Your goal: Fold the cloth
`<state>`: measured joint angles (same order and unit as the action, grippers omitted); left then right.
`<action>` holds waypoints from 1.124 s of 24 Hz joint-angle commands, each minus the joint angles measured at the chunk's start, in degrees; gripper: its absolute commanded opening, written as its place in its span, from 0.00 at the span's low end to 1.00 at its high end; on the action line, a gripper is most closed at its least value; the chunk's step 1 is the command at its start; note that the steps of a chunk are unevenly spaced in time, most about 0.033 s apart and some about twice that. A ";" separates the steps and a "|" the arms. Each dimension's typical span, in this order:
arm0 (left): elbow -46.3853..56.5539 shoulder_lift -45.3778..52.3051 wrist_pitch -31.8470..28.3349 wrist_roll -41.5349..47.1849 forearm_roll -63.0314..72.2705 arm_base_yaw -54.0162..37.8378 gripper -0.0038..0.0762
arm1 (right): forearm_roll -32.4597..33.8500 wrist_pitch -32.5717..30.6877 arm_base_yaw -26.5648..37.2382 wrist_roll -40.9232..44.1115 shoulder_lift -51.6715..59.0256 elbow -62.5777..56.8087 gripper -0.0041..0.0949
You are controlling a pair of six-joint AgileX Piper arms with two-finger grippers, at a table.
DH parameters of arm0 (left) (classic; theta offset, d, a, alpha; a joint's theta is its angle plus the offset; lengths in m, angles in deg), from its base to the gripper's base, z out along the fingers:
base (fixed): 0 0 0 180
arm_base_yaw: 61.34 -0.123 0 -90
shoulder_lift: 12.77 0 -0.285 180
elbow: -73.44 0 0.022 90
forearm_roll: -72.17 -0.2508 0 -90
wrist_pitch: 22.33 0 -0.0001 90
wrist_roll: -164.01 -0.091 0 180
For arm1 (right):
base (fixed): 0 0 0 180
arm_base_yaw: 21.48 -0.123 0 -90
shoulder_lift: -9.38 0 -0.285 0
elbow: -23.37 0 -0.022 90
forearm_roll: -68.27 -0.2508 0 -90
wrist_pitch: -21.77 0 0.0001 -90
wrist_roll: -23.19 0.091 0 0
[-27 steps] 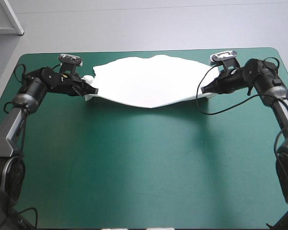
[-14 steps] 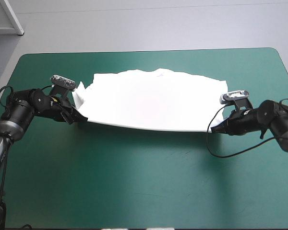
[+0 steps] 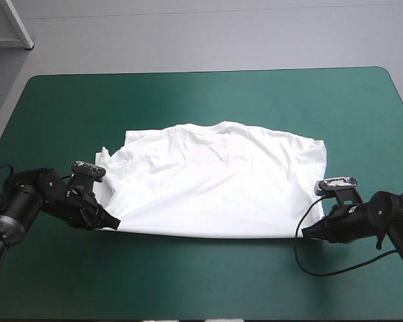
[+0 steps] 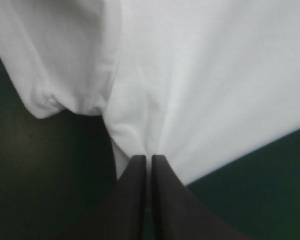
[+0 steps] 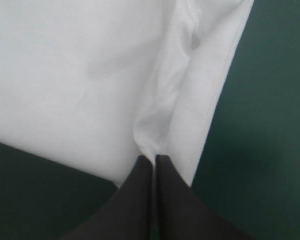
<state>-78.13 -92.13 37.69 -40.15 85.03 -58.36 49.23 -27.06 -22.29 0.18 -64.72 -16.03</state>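
Table took up most of the overhead shot, honestly. It wore a teal-green cover that lay smooth and flat right out to the edges. Both far corners were rounded off, and a thin dark rim ran along the far edge. Both wrist cams caught bare patches of that same cover too. Past the far edge there was plain grey floor. Off beyond the far left corner a white slanted bar of something poked in, couldn't tell what it was.

T-shirt corners hidden (inside jaws)
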 commanded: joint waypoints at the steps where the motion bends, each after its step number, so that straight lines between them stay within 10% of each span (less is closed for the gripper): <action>1: 0.55 1.54 -0.43 0.26 1.75 0.18 0.07 | 0.22 -0.68 0.33 0.34 1.61 0.86 0.03; 8: 0.82 1.45 1.09 -0.98 5.61 0.18 0.16 | 0.22 -1.99 0.33 0.34 1.61 0.86 0.07; 15: 0.28 1.91 -0.83 -0.80 5.59 0.18 0.55 | -0.69 -3.30 0.33 0.75 1.86 2.80 0.47; 27: -10.12 0.26 -15.59 12.51 -4.35 -1.03 0.56 | 2.21 1.35 0.33 2.31 4.44 27.87 0.49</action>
<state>-84.98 -91.30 25.91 -31.47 83.12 -58.43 51.95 -29.39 -22.29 2.40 -61.47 6.52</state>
